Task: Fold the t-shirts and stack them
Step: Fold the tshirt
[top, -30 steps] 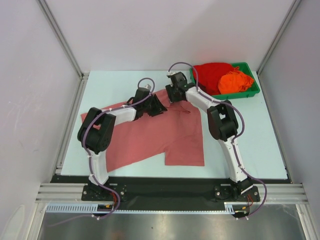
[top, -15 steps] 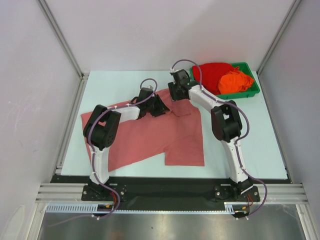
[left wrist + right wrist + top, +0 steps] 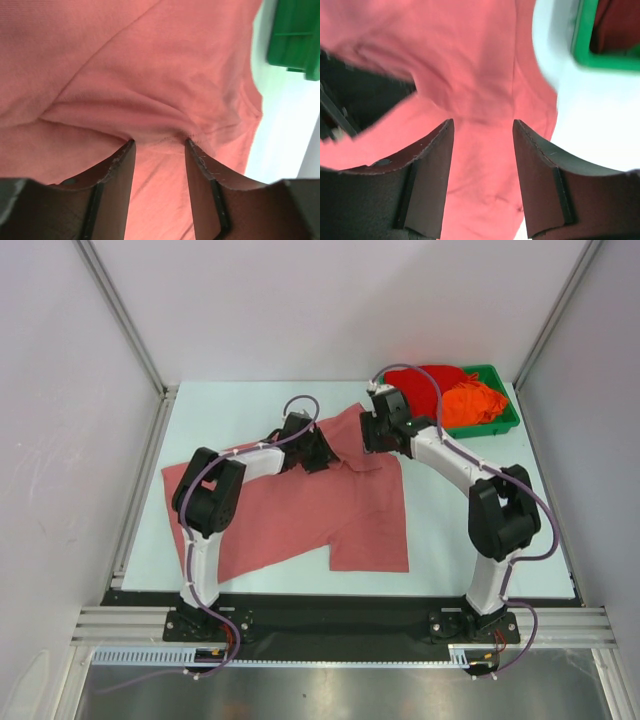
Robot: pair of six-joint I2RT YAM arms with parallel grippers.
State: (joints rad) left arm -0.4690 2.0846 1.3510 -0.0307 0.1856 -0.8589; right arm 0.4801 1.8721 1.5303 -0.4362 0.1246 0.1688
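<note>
Reaching inward over salmon t-shirt (image 3: 300,510), elbows bent, left end effector (image 3: 160,142) parted on cloth, right end effector (image 3: 482,122) empty above it.

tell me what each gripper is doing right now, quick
left gripper: open, tips against the pink shirt
right gripper: jaws apart above the pink shirt, gripping nothing

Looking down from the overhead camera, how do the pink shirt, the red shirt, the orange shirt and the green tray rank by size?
1. pink shirt, spread flat: clearly largest.
2. green tray.
3. red shirt and orange shirt: both bunched in the tray, the red partly hidden, so I can't rank them.
</note>
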